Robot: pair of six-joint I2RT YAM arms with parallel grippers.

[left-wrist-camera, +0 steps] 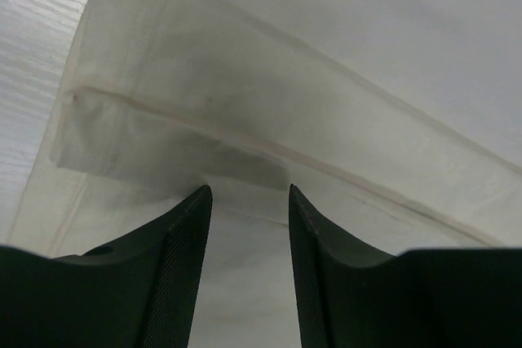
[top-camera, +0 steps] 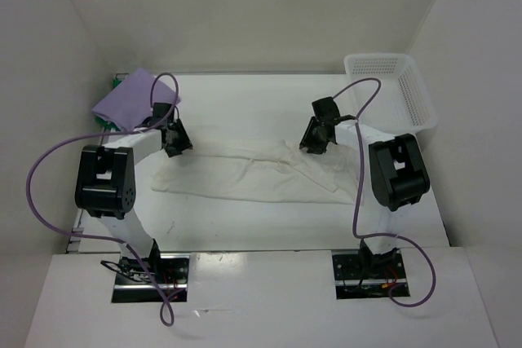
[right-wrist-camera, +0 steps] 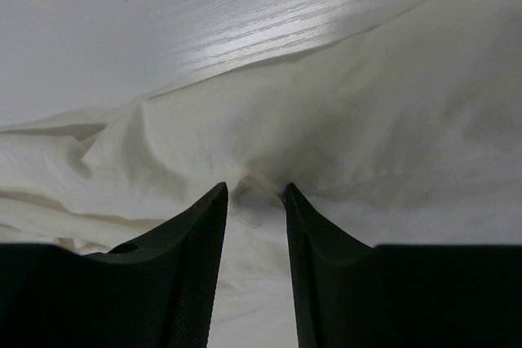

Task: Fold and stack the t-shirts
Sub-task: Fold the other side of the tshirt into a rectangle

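The cream-white t-shirt (top-camera: 245,173) lies stretched across the middle of the table, folded into a long band with a rumpled right end. My left gripper (top-camera: 175,146) hovers at its left end, jaws open, over the flat hemmed cloth (left-wrist-camera: 245,95), with nothing pinched between the fingertips (left-wrist-camera: 249,193). My right gripper (top-camera: 314,144) is at the shirt's upper right, also open (right-wrist-camera: 254,189), with a small raised wrinkle of the cream cloth (right-wrist-camera: 367,120) just at its tips. The lavender-purple t-shirt (top-camera: 130,99) sits folded at the back left on top of the bright green one (top-camera: 114,85), of which only an edge shows.
A white plastic lattice basket (top-camera: 391,87) stands at the back right corner. White walls close the table on three sides. Purple cables loop from both arms over the table's left and right parts.
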